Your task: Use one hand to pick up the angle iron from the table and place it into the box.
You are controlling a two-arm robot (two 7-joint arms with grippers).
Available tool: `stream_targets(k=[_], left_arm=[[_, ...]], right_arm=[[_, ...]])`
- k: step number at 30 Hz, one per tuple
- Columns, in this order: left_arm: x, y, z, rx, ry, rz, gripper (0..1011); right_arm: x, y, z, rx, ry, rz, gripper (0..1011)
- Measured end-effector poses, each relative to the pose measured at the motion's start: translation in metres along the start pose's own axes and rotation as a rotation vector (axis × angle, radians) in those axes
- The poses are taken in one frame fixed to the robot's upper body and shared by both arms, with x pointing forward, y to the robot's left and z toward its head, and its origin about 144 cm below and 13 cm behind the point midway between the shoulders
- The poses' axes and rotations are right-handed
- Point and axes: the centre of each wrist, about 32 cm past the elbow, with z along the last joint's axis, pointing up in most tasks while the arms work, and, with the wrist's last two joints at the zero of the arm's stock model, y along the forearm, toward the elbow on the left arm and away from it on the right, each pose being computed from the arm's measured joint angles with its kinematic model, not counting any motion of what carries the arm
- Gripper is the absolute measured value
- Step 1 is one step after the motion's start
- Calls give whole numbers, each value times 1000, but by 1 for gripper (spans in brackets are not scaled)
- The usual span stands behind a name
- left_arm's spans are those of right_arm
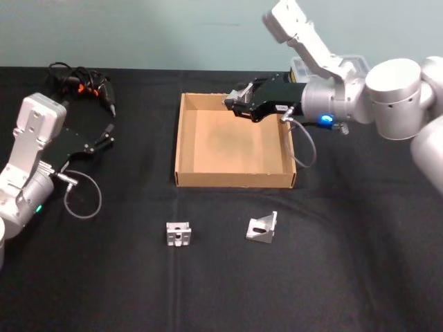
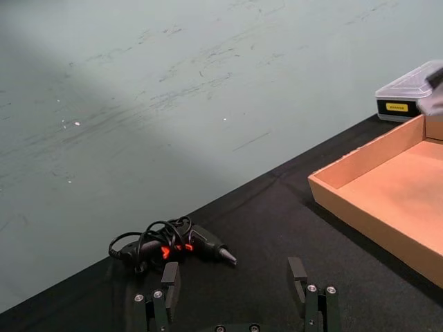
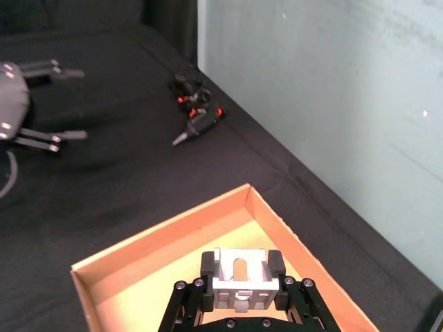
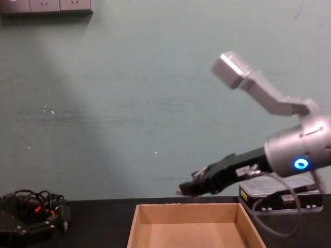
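The counter (image 1: 346,277) is black, and the box (image 1: 235,181) lies on it, open-topped, just ahead of me. My right pincer (image 1: 237,105) reaches in from the right and hangs over the far part of the box, above the walls and touching none of them. My left pincer (image 2: 234,287) is parked low over the counter well to the left, fingers spread wide and holding nothing. To do this step well, I judge I should bring the right pincer lower and nearer the middle of the box. I should let go only close to the cardboard floor, so the piece neither bounces nor tips over the low rim. The right pincer is closed as far as its load allows, two fingers clamped on the sides of the angle iron (image 3: 240,280). Another iron (image 1: 178,234) and a third iron (image 1: 261,227) lie on the counter in front of the box.
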Motion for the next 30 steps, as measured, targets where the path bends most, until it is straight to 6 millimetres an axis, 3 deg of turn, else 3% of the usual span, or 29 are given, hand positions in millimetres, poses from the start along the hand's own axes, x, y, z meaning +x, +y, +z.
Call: stream_targets(k=[16, 30], left_arm=[[0, 0, 0, 0, 0, 0, 1011], [0, 0, 0, 0, 0, 0, 1011]], right_arm=[[-8, 39, -25, -106, 28, -1, 453], [-7, 49, -29, -129, 32, -6, 453]])
